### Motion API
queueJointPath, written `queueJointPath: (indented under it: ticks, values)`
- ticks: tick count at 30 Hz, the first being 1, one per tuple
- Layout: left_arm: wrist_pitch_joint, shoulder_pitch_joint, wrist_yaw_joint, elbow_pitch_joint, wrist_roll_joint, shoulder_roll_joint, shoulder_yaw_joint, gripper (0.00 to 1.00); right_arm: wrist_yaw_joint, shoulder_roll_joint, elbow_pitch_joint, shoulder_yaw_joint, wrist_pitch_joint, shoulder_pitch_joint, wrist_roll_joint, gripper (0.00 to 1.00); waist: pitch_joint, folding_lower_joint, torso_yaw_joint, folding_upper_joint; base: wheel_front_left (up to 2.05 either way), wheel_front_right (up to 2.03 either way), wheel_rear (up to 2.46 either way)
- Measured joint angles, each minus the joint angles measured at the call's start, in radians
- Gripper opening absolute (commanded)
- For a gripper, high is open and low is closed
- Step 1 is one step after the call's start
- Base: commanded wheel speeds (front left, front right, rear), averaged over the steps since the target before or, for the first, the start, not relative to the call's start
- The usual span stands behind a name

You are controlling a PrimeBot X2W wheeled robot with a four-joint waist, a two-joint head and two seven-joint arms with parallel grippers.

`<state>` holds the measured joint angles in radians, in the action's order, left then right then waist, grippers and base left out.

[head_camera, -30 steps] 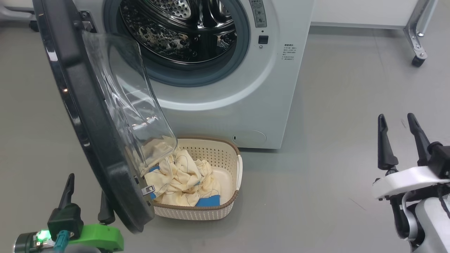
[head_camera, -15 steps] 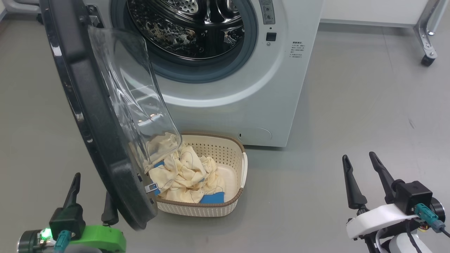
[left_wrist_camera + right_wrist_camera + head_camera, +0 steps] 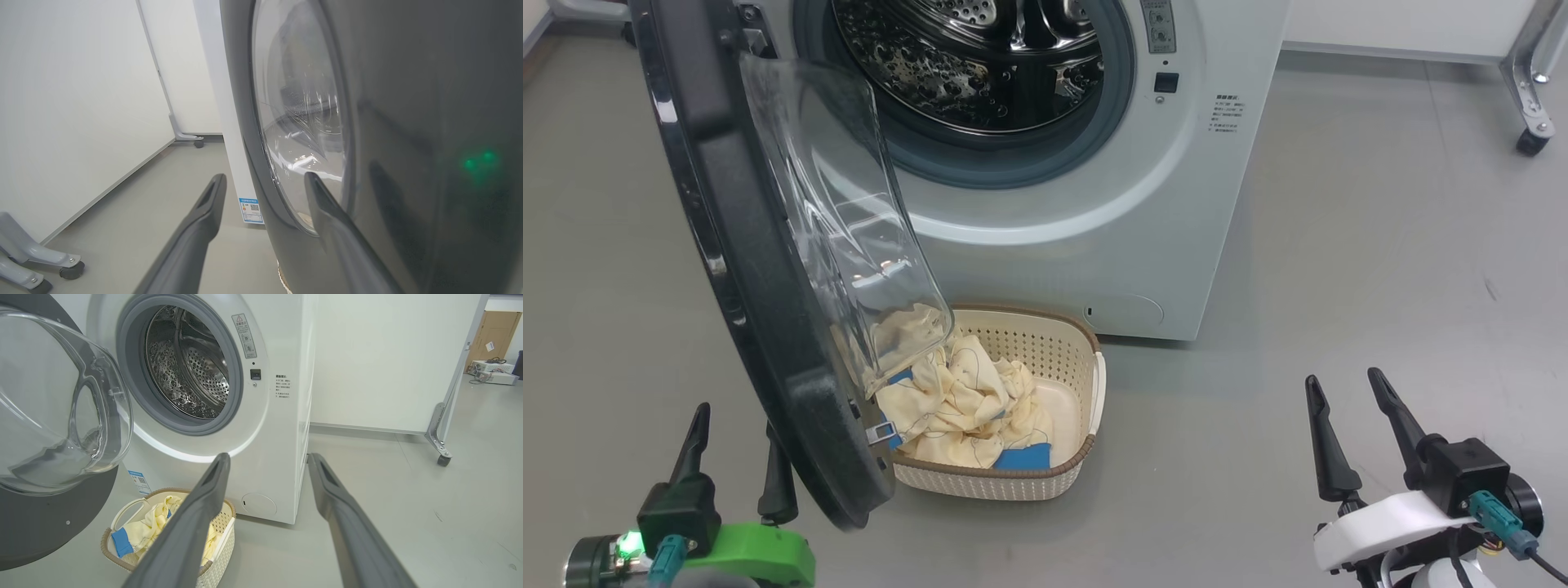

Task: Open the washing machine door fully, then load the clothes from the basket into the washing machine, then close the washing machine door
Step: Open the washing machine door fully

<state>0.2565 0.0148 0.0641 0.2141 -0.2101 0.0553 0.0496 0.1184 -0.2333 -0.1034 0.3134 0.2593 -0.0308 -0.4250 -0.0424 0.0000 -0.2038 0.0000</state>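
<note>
The white washing machine (image 3: 1094,245) stands at the top of the head view with its steel drum (image 3: 980,65) exposed. The washing machine door (image 3: 743,269) hangs wide open to the left, and its glass bowl overhangs the basket (image 3: 1086,359) on the floor. Cream clothes (image 3: 964,404) with blue patches lie in the basket. My left gripper (image 3: 735,420) is open beside the door's lower rim, close to the glossy outer face (image 3: 408,122); I cannot tell whether it touches. My right gripper (image 3: 1343,377) is open over bare floor, right of the basket and holding nothing. Its wrist view shows the drum (image 3: 188,363) and clothes (image 3: 143,531).
A wheeled metal frame leg (image 3: 1531,122) stands on the grey floor at the far right by a white wall panel. More caster feet (image 3: 49,261) sit at the left wall. A blue label sticker (image 3: 251,210) marks the machine's lower front.
The head camera has shifted, sliding the whole scene right. My right gripper has dropped lower and moved left in the view. The left gripper and door keep their places.
</note>
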Motion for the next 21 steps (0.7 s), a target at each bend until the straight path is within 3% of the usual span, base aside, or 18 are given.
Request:
queueJointPath:
  ticks: [2, 3, 5, 6, 7, 8, 21]
  values:
    - [0.000, 0.000, 0.000, 0.001, 0.001, -0.001, 0.000, 1.00, 0.000, 0.006, 0.000, -0.002, 0.000, -0.005, 0.007, 1.00, 0.001, 0.0000, -0.001, 0.0000, 0.00, 0.00, 0.00]
    - [0.000, 0.000, 0.000, 0.002, 0.001, -0.001, 0.000, 0.50, 0.000, 0.009, 0.000, -0.002, 0.000, -0.005, 0.008, 1.00, 0.001, 0.0000, -0.002, 0.0000, 0.00, 0.00, 0.00]
    - [0.000, 0.000, 0.000, 0.003, 0.001, -0.001, 0.000, 0.40, 0.000, 0.013, 0.000, -0.005, 0.000, -0.005, 0.014, 1.00, 0.002, 0.0000, -0.003, 0.0000, 0.00, 0.00, 0.00]
    - [0.000, 0.000, 0.000, 0.004, 0.001, -0.001, 0.000, 0.29, 0.000, 0.014, 0.000, -0.007, 0.000, -0.005, 0.015, 1.00, 0.003, 0.0000, -0.004, 0.0000, 0.00, 0.00, 0.00]
    - [0.000, 0.000, 0.000, 0.004, 0.001, -0.001, 0.000, 0.04, 0.000, 0.014, 0.000, -0.008, 0.000, -0.006, 0.016, 1.00, 0.004, 0.0000, -0.004, 0.0000, 0.00, 0.00, 0.00]
    - [0.000, 0.000, 0.000, 0.005, 0.001, -0.001, -0.001, 0.00, -0.001, 0.015, 0.001, -0.009, 0.000, -0.007, 0.019, 1.00, 0.006, 0.0000, -0.005, 0.0000, 0.00, 0.00, 0.00]
    - [0.000, 0.000, 0.000, 0.007, 0.016, -0.002, -0.009, 0.00, -0.012, 0.039, 0.001, -0.019, 0.000, -0.040, 0.047, 1.00, 0.017, 0.0000, -0.010, 0.0000, 0.00, 0.00, 0.00]
